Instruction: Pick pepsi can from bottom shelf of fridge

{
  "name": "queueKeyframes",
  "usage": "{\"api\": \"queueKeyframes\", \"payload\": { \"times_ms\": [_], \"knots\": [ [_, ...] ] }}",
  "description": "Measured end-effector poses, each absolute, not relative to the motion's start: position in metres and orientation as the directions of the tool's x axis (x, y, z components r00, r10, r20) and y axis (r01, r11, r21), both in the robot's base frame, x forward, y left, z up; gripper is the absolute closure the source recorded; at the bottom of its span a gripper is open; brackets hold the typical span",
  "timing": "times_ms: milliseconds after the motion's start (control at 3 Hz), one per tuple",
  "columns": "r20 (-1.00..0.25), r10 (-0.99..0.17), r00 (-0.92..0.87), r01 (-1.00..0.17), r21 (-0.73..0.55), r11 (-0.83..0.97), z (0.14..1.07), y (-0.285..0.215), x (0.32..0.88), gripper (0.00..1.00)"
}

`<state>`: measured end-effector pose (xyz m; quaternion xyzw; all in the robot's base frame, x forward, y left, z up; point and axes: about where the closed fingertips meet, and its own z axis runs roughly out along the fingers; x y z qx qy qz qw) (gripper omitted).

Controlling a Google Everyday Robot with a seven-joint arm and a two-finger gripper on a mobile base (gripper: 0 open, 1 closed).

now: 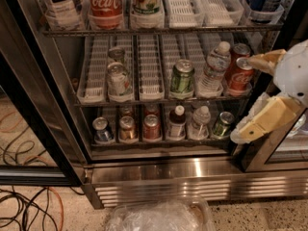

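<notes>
Down by the floor on the left, a tangle of cables [29,211] lies beside the open fridge [192,170]. The pepsi can [102,129] stands at the far left of the bottom shelf [159,142], in the first lane, at the front. It is upright, its long axis straight up and down, the lid facing up toward the rack above. The body is dark blue and the top is shiny silver (the pull tab is too small to make out which way it points).

Just beside it to the right stands an orange-brown can [127,128], then a red can [151,126], a dark bottle [177,124] with a white cap, a clear water bottle [198,123] and a green can [223,124].

The gripper [243,100] hangs at the right edge of the opening, well apart from the pepsi can. Its two cream fingers [264,121] are spread wide, one level with the middle rack and one level with the bottom shelf, with nothing held between them.
</notes>
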<state>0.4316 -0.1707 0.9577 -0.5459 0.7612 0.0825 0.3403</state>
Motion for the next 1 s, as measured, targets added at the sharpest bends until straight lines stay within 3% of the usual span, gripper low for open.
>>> {"api": "queueKeyframes", "payload": {
  "times_ms": [1000],
  "knots": [
    [-0.87,-0.488,-0.067,-0.85,-0.206,0.485,0.942,-0.131,0.438,0.0]
  ]
}}
